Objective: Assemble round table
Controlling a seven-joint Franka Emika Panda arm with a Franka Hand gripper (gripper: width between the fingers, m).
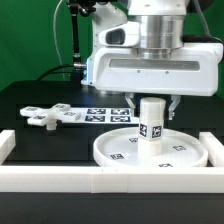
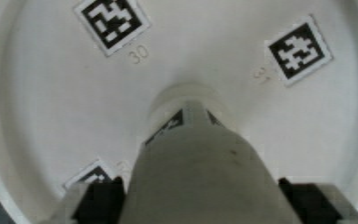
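In the exterior view, the cross-shaped foot [image 1: 45,116] is seen standing on its short stem on the black table [image 1: 40,95], at about ten o'clock from the rimmed round disc [image 1: 190,146]. The marker board [image 1: 100,113] is found between the two, near the disc's eleven o'clock edge. The disc is set just behind the front border bar [image 1: 110,182]. The short leg [image 1: 151,125] is stood upright at the disc's centre. The gripper [image 1: 151,104] is positioned over the leg's top, with one finger at nine o'clock and one at three. The leg is clamped between the fingers.
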